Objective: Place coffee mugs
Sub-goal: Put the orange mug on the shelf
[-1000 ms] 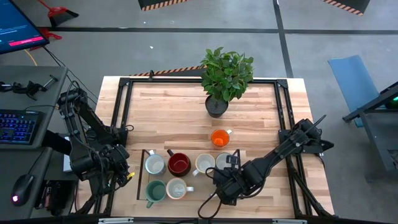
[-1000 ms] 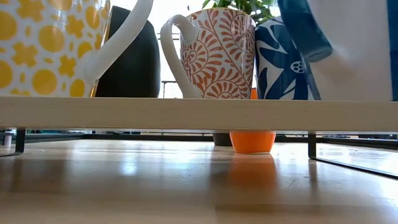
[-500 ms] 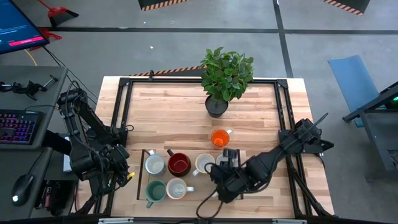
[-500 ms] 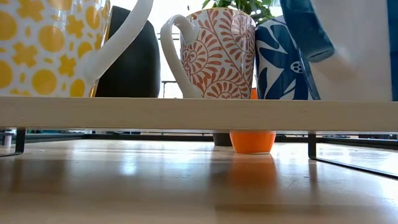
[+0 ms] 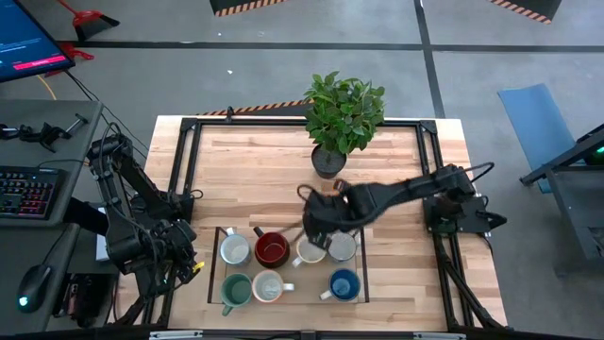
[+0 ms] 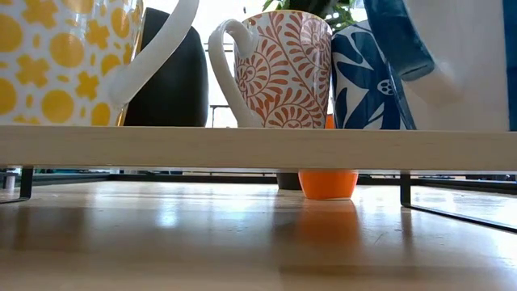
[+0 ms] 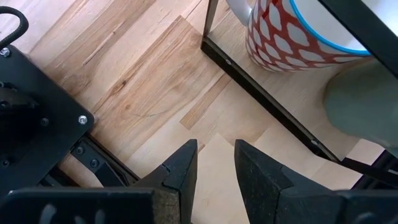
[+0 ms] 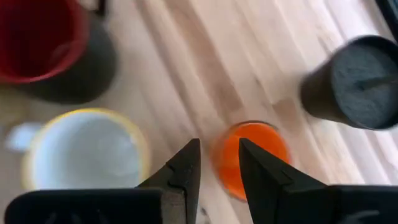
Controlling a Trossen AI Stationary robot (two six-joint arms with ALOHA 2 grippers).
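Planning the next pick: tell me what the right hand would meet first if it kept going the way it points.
Probably the orange mug: in the right wrist view it lies just past the right hand, whose empty fingers stand slightly apart. Depth is unclear, so the wooden table beside it could come first.

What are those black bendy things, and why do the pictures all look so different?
They are two robot arms at a wooden table. One picture looks down from above, one peeks along the tabletop, and two come from little cameras on the arms' wrists. The job is placing coffee mugs. Seven mugs stand together inside a thin black frame, like the dark red mug and the blue mug. The right hand reaches over the orange mug, near a potted plant. Its fingers are apart and hold nothing. The left hand waits at the table's left edge, empty too.
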